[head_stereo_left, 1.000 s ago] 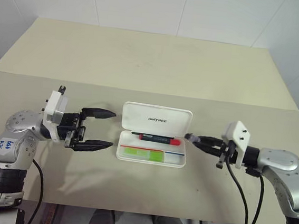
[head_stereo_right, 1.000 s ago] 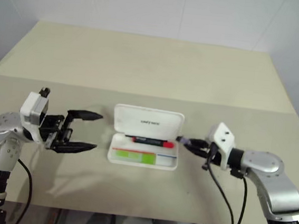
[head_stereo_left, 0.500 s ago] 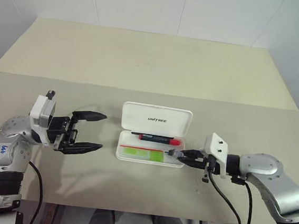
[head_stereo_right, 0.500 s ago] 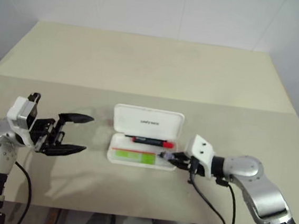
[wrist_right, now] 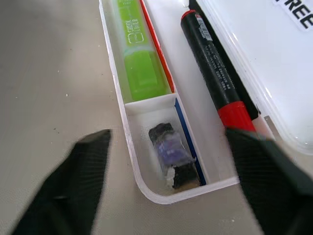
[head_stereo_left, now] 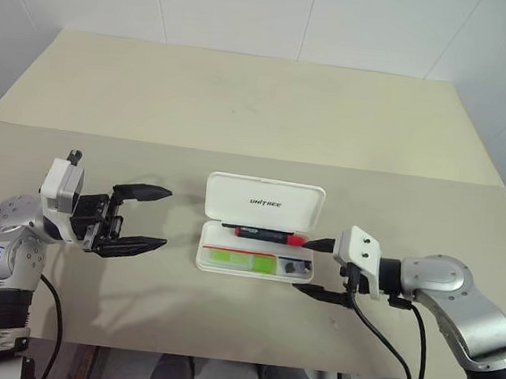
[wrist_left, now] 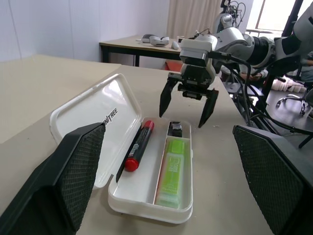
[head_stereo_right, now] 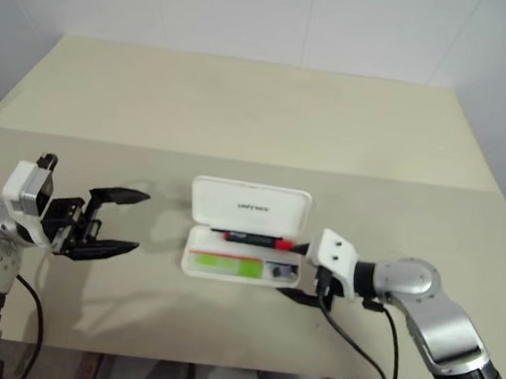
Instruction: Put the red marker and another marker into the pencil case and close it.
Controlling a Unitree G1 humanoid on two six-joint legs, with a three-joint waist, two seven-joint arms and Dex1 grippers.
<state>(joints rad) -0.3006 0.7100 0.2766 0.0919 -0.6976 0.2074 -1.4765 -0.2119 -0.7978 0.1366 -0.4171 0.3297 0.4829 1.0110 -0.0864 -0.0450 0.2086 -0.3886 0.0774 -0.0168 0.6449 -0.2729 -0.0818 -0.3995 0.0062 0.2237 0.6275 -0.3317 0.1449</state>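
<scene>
Two markers in open pencil case, right fingers spread

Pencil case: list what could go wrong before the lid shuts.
The right gripper, open, straddles the pencil case's end; pushing the lid from there could slide the case. The red marker lies against the hinge and might jam the lid. The left gripper stands apart, bracing nothing.

You see the small dark object in the end compartment of the white hard-plastic pencil case up close. The "UNITREE" lettering on the lid and the lime-green highlighter are cut off by the right wrist view's edge.
</scene>
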